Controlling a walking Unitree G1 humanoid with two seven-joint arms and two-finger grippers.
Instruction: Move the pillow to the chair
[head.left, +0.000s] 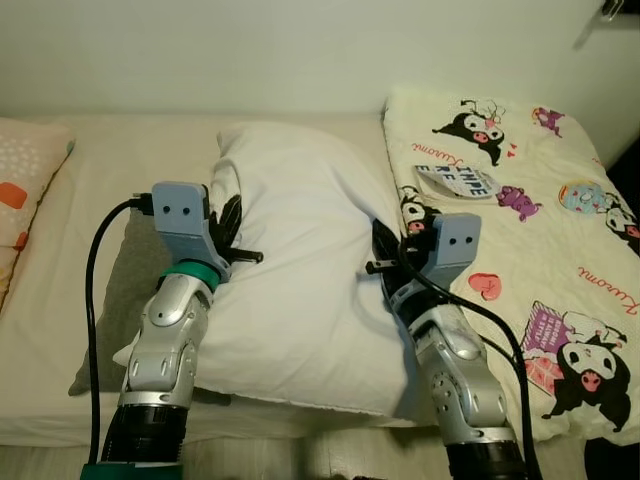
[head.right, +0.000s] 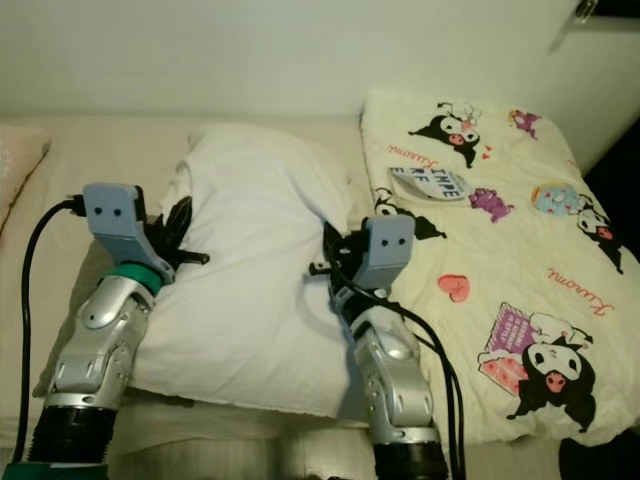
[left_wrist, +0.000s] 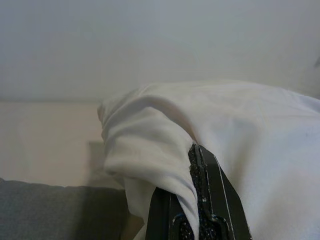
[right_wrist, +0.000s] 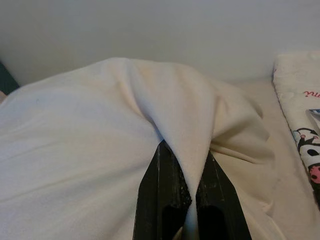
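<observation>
A large white pillow (head.left: 300, 250) is held up above the bed between my two arms. My left gripper (head.left: 226, 222) grips its left edge, and a fold of the pillow cloth (left_wrist: 165, 165) is pinched between its black fingers (left_wrist: 212, 200). On the pillow's right edge my right gripper (head.left: 385, 250) is shut on another fold of the pillow (right_wrist: 180, 125), with cloth squeezed between its fingers (right_wrist: 162, 190). The pillow bulges upward between the two grips.
A cream blanket with cartoon prints (head.left: 520, 200) covers the bed's right side. A grey cloth (head.left: 120, 290) lies under the pillow's left side. A patterned cushion (head.left: 25, 170) sits at the far left. A pale wall (head.left: 300, 50) runs behind the bed.
</observation>
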